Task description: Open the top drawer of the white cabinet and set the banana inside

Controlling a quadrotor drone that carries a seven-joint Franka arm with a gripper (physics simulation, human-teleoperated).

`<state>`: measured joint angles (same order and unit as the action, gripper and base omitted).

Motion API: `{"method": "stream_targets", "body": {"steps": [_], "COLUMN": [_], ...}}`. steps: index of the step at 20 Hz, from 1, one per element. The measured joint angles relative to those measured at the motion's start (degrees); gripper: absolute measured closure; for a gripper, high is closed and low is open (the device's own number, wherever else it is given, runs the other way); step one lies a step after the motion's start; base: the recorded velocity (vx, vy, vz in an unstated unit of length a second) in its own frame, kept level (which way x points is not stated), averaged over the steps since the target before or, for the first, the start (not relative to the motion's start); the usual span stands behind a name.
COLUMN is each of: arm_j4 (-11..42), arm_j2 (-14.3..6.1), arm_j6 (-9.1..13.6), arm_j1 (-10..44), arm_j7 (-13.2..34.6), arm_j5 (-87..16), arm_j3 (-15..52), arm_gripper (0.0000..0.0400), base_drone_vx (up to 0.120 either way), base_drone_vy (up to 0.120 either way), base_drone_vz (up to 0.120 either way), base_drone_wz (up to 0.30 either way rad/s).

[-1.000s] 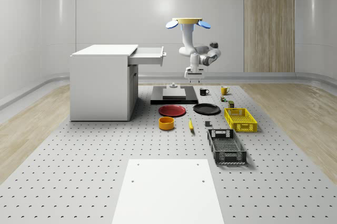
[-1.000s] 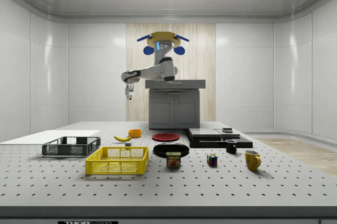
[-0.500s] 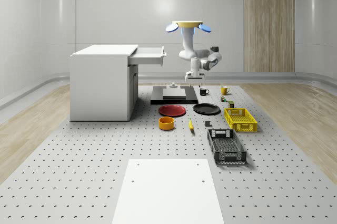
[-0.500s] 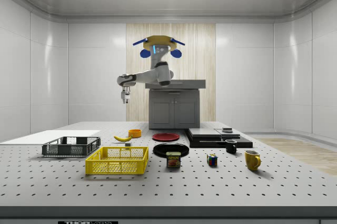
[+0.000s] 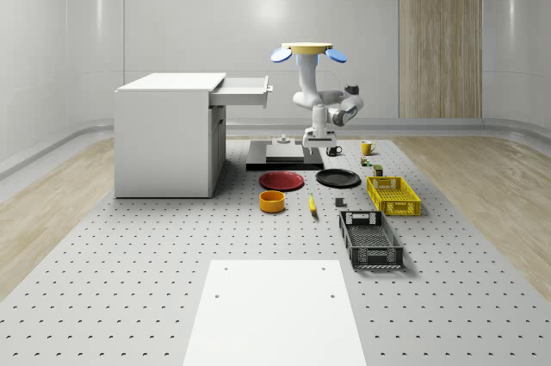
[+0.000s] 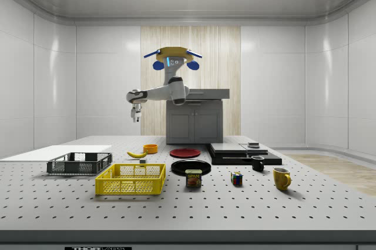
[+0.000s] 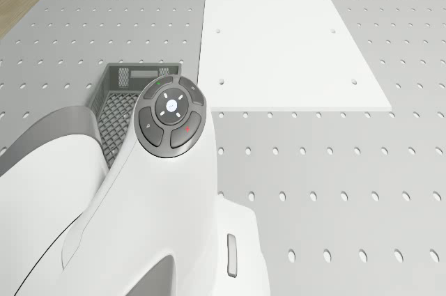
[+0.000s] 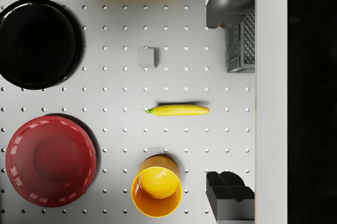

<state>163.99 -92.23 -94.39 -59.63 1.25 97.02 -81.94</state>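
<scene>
With the top drawer point(image 5: 242, 90) already out, the drone point(image 5: 308, 51) hovers high over the worktop point(image 5: 155, 245), its jaws point(image 8: 229, 97) spread and empty above the banana point(image 8: 178, 110); a crooked descent could knock it toward the orange bowl point(image 8: 156, 191).

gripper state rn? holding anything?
End effector: open, empty, high above the banana on the table; drone hovers.

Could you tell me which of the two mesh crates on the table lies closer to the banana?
The black crate: in the whole-scene view it sits just right of the banana, nearer the camera, while the yellow crate lies further right, towards that view's right edge of the table.
</scene>
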Motion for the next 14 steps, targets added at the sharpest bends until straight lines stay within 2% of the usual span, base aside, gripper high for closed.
{"method": "stream_targets", "body": {"steps": [2, 5, 14], "arm_j4": [0.0, 0.0, 0.0], "arm_j2": [0.0, 0.1, 0.1], "arm_j6": [0.0, 0.1, 0.1], "arm_j1": [0.0, 0.0, 0.0], "arm_j7": [0.0, 0.0, 0.0], "arm_j5": [0.0, 0.0, 0.1], "arm_j3": [0.0, 0.0, 0.0], "arm_gripper": [0.0000, 0.0000, 0.0000], "base_drone_vx": [0.000, 0.000, 0.000], "base_drone_vy": [0.000, -0.093, 0.000], "base_drone_vz": [-0.120, -0.120, -0.120], "base_drone_wz": [0.000, 0.000, 0.000]}}
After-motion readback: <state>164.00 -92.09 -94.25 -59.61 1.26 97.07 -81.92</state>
